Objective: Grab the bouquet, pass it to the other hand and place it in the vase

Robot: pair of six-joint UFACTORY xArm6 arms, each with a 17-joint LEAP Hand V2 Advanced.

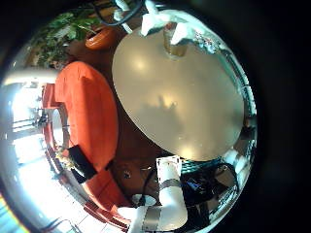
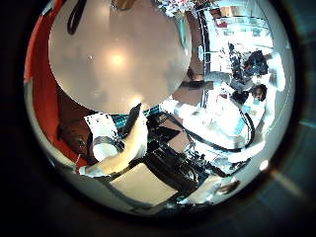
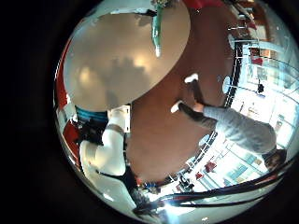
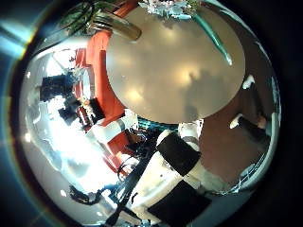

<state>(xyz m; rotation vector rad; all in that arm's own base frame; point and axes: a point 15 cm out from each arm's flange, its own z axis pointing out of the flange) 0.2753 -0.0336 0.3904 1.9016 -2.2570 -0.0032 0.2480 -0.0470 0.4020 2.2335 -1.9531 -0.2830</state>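
The bouquet (image 4: 214, 38) lies flat on the round table (image 4: 175, 80), near the table's rim, with long stems and its flower heads (image 4: 176, 8) at the rim. Its stems also show in the right little finger side palm view (image 3: 157, 33).
A curved sofa (image 1: 87, 107) stands beside the table and shows in the right thumb side palm view (image 4: 99, 59) too. A leafy plant (image 1: 70, 29) is beyond it. My arms rise from beside the table (image 1: 167, 199) (image 4: 180, 156). The table's middle is bare (image 2: 114, 59).
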